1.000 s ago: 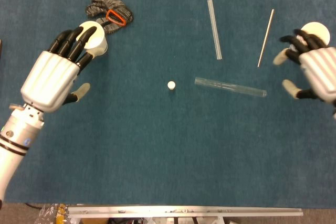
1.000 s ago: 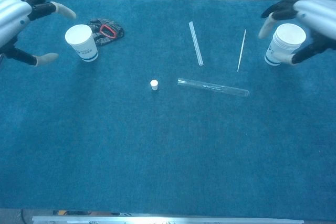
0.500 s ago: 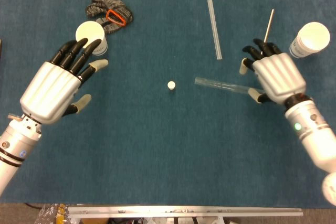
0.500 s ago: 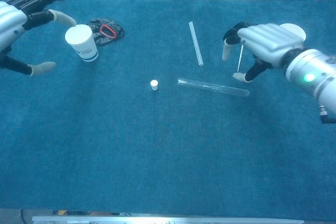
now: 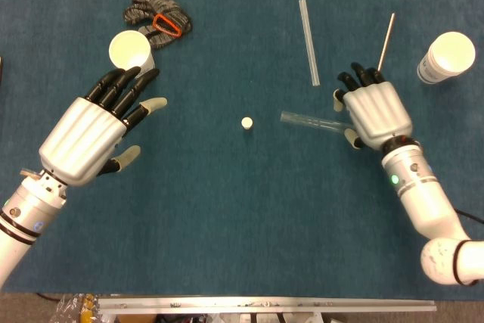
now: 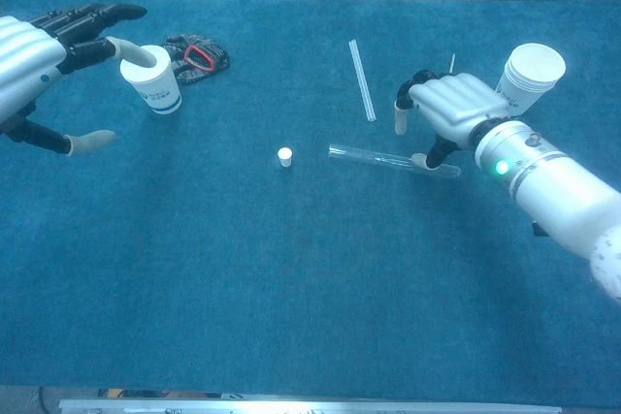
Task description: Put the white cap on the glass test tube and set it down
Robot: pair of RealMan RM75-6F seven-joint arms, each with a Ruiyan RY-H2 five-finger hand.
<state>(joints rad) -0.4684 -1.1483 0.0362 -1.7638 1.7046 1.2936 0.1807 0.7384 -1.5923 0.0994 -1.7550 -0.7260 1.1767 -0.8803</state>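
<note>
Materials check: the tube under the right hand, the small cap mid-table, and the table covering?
Test tube: looks like clear glass, see-through with glossy highlights along its length; clear plastic can't be ruled out.
White cap: opaque, matte white, probably plastic or rubber; too small to tell.
Table covering: dark blue fabric, felt-like or short-pile, with a fuzzy, non-reflective texture.

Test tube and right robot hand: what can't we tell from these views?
- Glass test tube: right end hidden under the right robot hand in head view.
- Contact: chest view shows a fingertip at the tube; grip unclear.
- White cap: too small for detail.
- Left robot hand: cut off by chest view's edge.
</note>
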